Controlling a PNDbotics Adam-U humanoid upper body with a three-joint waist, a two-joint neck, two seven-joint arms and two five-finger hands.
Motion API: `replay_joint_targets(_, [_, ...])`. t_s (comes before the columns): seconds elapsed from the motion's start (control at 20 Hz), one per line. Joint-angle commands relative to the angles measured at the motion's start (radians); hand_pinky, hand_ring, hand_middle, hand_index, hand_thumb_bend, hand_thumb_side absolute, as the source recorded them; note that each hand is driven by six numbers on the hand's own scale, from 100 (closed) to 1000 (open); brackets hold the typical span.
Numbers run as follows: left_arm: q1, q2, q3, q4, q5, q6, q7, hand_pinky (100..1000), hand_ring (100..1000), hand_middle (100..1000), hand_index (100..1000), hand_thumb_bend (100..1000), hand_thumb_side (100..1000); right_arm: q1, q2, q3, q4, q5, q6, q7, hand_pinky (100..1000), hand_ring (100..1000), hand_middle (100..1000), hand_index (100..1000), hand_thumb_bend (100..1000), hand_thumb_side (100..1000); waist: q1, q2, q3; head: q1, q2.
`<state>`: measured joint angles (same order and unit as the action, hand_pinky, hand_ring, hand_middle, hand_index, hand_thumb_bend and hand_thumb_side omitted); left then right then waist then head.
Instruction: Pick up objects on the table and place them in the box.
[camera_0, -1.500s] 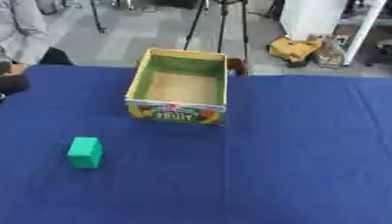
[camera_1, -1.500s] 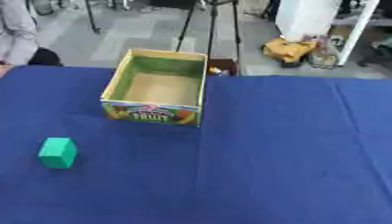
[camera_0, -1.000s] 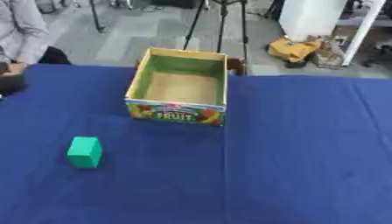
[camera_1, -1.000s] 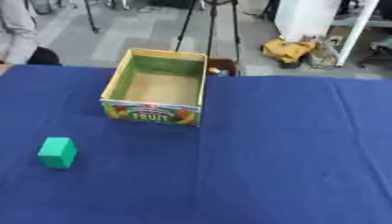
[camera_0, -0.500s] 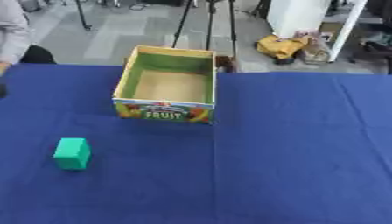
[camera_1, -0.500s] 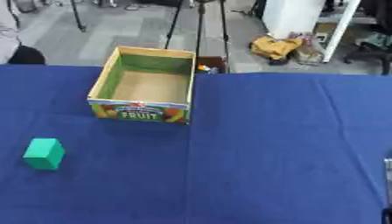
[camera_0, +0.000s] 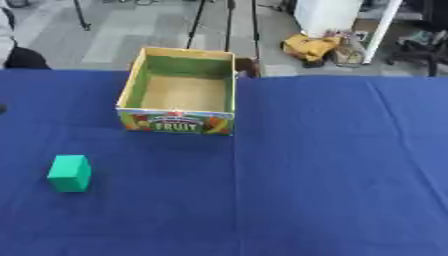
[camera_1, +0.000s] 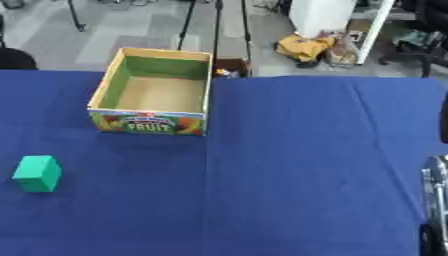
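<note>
An open cardboard box (camera_0: 178, 122) with a green inner wall and a "FRUIT" label on its front stands on the blue table (camera_0: 332, 165), left of centre toward the far edge. Nothing lies inside it. A green block (camera_0: 69, 172) rests upright on the cloth near the left edge, in front of the box and to its left. A silver and black part of my right hand or arm (camera_1: 434, 200) shows at the right edge of the right eye view, far from both the block and the box. My left hand just shows at the left edge of the left eye view.
Beyond the table's far edge are a grey floor, tripod legs (camera_0: 198, 20), a yellow bag (camera_0: 308, 47) and a white post (camera_0: 378, 27). A small dark object (camera_0: 246, 66) sits just behind the box.
The camera has shifted, so the whole scene sits differently. A part of my right arm has come further into the right edge of the right eye view. Box and block have stayed put.
</note>
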<state>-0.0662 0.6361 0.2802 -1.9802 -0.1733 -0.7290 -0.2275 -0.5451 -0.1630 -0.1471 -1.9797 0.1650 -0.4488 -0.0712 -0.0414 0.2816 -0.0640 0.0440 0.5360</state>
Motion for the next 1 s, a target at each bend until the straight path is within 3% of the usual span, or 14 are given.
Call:
replay_joint_targets(0.05, [0.022,0.060,-0.006,-0.020,-0.037,0.006,-0.011,878,914,939,1000,100,790,-0.008,-0.032,-0.003,-0.020,0.002,0.000,-0.001,826,899,609,857,100,1000,0.011,-0.021,0.001,0.012,0.011])
replay_joint_targets(0.3, [0.069,0.175,0.013,-0.020,-0.109,0.011,-0.081,874,933,951,1000,100,823,-0.005,-0.036,-0.001,-0.020,0.004,0.002,0.001,827,900,608,857,100,1000,0.013,-0.026,0.002,0.031,0.012])
replay_joint_targets(0.65, [0.054,0.344,-0.005,-0.020,-0.217,0.053,-0.188,872,944,956,1000,100,852,0.000,-0.037,0.000,-0.020,0.004,0.005,0.003,827,899,608,857,100,1000,0.010,-0.032,0.009,0.048,0.015])
replay_joint_targets(1.0, [0.016,0.424,-0.063,0.001,-0.326,0.143,-0.189,874,944,956,1000,100,835,0.002,-0.037,0.004,-0.020,0.003,0.007,0.007,830,900,606,857,100,1000,0.009,-0.033,0.009,0.052,0.008])
